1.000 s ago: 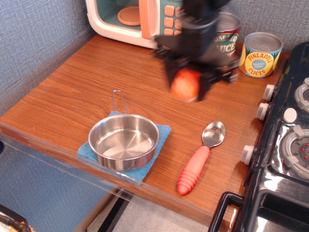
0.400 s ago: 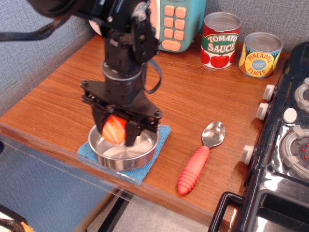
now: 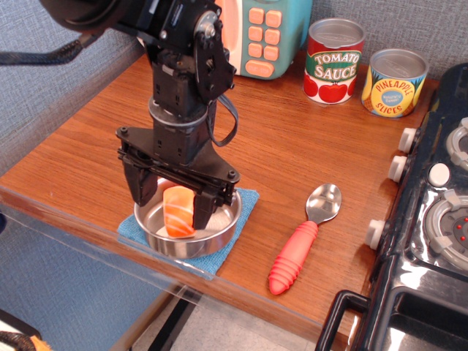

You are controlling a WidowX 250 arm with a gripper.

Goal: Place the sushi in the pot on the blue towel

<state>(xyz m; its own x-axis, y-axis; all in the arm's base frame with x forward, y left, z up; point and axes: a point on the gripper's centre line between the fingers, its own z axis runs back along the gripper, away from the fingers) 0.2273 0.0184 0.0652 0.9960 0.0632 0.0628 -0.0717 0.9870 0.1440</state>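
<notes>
The single view looks down on a brown wooden tabletop (image 3: 110,139). One black robot arm reaches in from the upper left, its gripper (image 3: 170,205) pointing straight down over the front edge of the tabletop. The jaws stand wide, one black finger on each side of the one small toy salmon nigiri, the sushi (image 3: 179,212), orange with pale stripes on top. The sushi stands tilted inside the one shallow round steel pot (image 3: 219,232); whether a finger touches it cannot be told. The pot rests on the one small blue woven towel (image 3: 245,201), which shows at the pot's left, front and right near the front edge. To the right lies one spoon (image 3: 300,245) with a red ribbed handle and silver bowl, apart from the towel. Near the back edge stand two cans just beside each other: a red tomato sauce can (image 3: 333,62) and a yellow pineapple slices can (image 3: 394,82). A toy microwave (image 3: 267,36) with peach buttons sits at the back. A black toy stove (image 3: 431,212) borders the right edge.
</notes>
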